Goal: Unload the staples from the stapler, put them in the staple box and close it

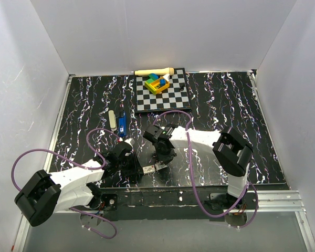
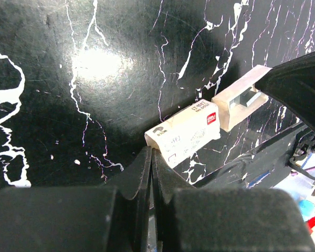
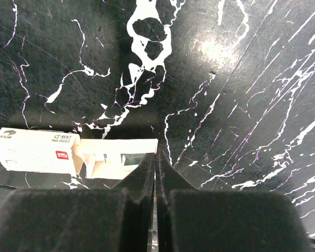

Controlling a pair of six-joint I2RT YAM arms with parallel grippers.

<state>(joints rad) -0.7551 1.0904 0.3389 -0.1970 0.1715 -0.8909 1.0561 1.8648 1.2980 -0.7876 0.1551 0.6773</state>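
The black marbled table [image 1: 220, 105] lies under both my grippers. A checkerboard [image 1: 173, 97] carrying coloured blocks [image 1: 157, 83] sits far ahead of both, at the back of the table. My left gripper [image 2: 151, 157] is clenched, its fingers shut on the thin cardboard at the end of a staple box. My right gripper [image 3: 156, 160] is likewise clenched, on the thin end wall of a small open tray. The stapler [image 1: 122, 125] lies flat on the table ahead of my left gripper, well apart from it and untouched by either gripper. The white staple box [image 2: 182, 134] lies just ahead of my left fingertips, which hold its end. The small open tray [image 3: 115, 160] lies end to end with the box, reaching left from my right fingertips.
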